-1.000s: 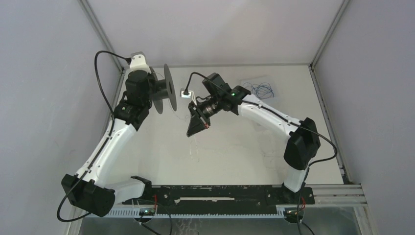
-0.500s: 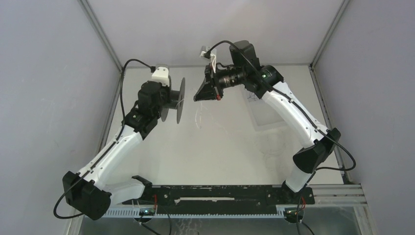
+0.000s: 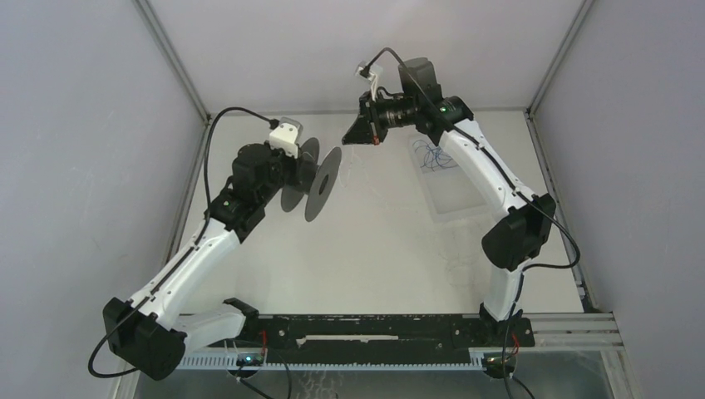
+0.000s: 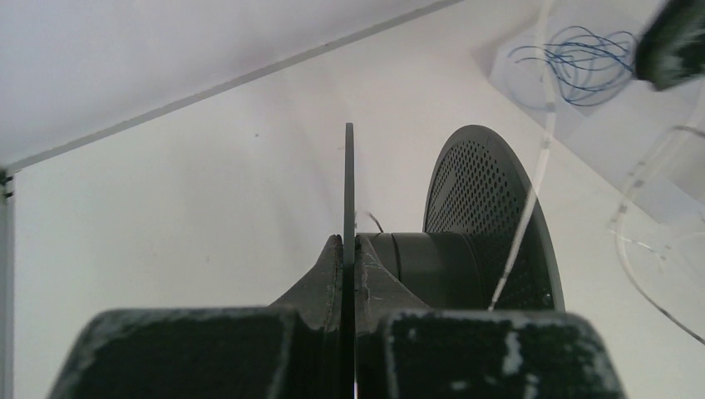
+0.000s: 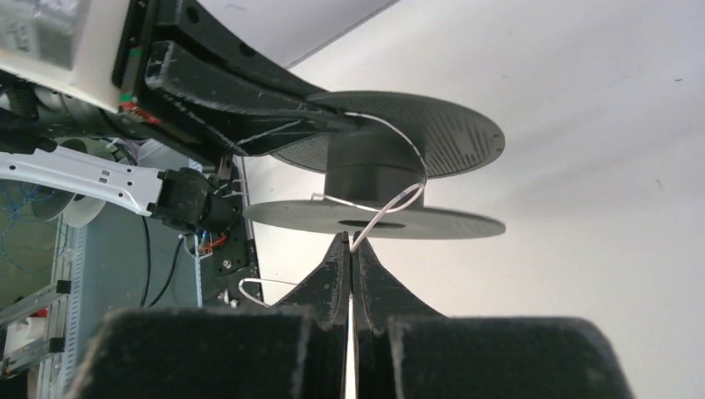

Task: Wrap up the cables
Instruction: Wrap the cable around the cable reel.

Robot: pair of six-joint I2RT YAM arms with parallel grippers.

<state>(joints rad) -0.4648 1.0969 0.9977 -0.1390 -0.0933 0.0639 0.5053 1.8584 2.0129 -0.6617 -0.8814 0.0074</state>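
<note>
A black spool (image 3: 320,187) hangs above the table's back left, and my left gripper (image 3: 287,170) is shut on one of its flanges. In the left wrist view the left gripper (image 4: 349,249) pinches that thin flange edge-on, with the hub (image 4: 432,266) to its right. The cable (image 4: 540,141) is a thin whitish cord coming down onto the hub. My right gripper (image 3: 349,137) is high at the back centre. In the right wrist view the right gripper (image 5: 351,245) is shut on the cable (image 5: 407,170), which curves round the spool (image 5: 378,170) hub.
A clear plastic sheet (image 3: 453,195) lies at the back right with a tangle of blue wire (image 3: 434,155) on it. Slack loops of the cord (image 4: 648,249) trail over the table. Grey walls close in on three sides, and a black rail (image 3: 374,328) runs along the near edge.
My right gripper swung from high over the table's middle up to the back, still shut on the cable. My left arm carried the spool rightward and tilted it.
</note>
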